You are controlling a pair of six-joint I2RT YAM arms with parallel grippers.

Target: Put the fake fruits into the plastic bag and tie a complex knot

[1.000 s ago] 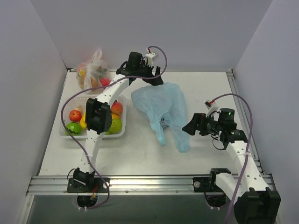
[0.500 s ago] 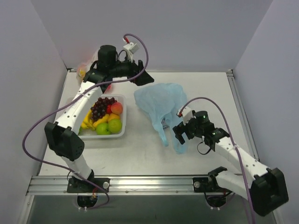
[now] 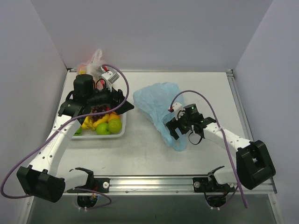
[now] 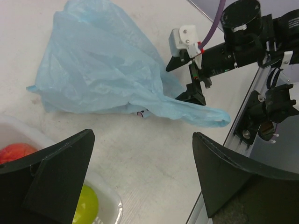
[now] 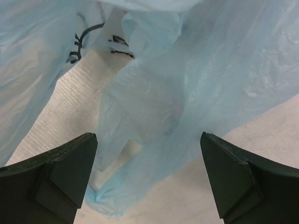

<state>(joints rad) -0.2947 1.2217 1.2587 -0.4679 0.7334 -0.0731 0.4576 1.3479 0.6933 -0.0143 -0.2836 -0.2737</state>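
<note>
Bag (image 3: 156,100) lay flat mid-worktop (image 3: 140,154). Fruits (image 3: 114,125) sat in tray (image 3: 117,136) at left. Left pincer (image 4: 142,177) gaped wide, empty, above tray's right edge. Right pincer (image 5: 148,177) likewise wide open, empty, just over bag's handle end.

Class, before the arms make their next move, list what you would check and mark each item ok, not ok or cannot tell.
1. Right gripper open: ok.
2. Right gripper above the plastic bag handles: ok.
3. Left gripper open and empty: ok.
4. Bag mouth held open: not ok, it lies slack on the table.
5. Fake fruits waiting in the tray: ok.
</note>
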